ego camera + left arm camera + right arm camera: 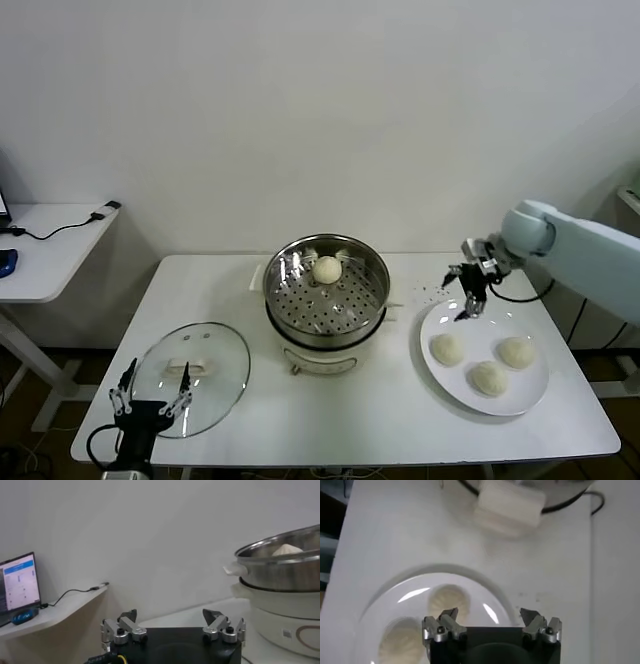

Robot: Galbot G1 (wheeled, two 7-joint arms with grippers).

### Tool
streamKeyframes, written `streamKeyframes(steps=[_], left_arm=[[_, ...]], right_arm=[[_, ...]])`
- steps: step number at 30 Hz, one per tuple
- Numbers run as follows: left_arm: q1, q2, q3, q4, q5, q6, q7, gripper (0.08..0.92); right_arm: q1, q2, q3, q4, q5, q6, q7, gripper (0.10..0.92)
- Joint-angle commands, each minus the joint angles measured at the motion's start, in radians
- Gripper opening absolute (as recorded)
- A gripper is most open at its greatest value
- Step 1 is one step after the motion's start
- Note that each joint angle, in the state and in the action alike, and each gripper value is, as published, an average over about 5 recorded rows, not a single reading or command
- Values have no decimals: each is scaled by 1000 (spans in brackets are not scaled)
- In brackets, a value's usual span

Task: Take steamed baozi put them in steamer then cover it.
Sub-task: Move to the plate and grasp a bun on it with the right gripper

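Observation:
The steamer (326, 300), a shiny perforated basket on a white pot base, stands mid-table with one baozi (327, 268) inside at the back. Three more baozi (447, 348) (489, 377) (516, 351) lie on a white plate (528, 388) to its right. My right gripper (470, 300) hangs open over the plate's far rim, nothing between its fingers. In the right wrist view this gripper (490, 616) is above the plate (485, 592), beside a baozi (449, 600). The glass cover (215, 355) lies flat at the front left. My left gripper (150, 395) waits open at its near edge.
A side table with a cable (60, 230) stands left of the white work table (330, 410). The left wrist view shows the steamer (280, 565) at the right and a laptop (17, 582) on that side table.

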Motion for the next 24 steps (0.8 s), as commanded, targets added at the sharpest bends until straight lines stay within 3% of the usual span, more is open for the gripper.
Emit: streamKeyframes(steps=[1, 24], left_arm=[[2, 0, 0, 2, 2, 0, 0, 823], [16, -1, -8, 18, 6, -9, -2, 823]], right_arm=[[-195, -22, 95, -20, -33, -66, -4, 823], [-206, 105, 132, -137, -55, -50, -14, 800]])
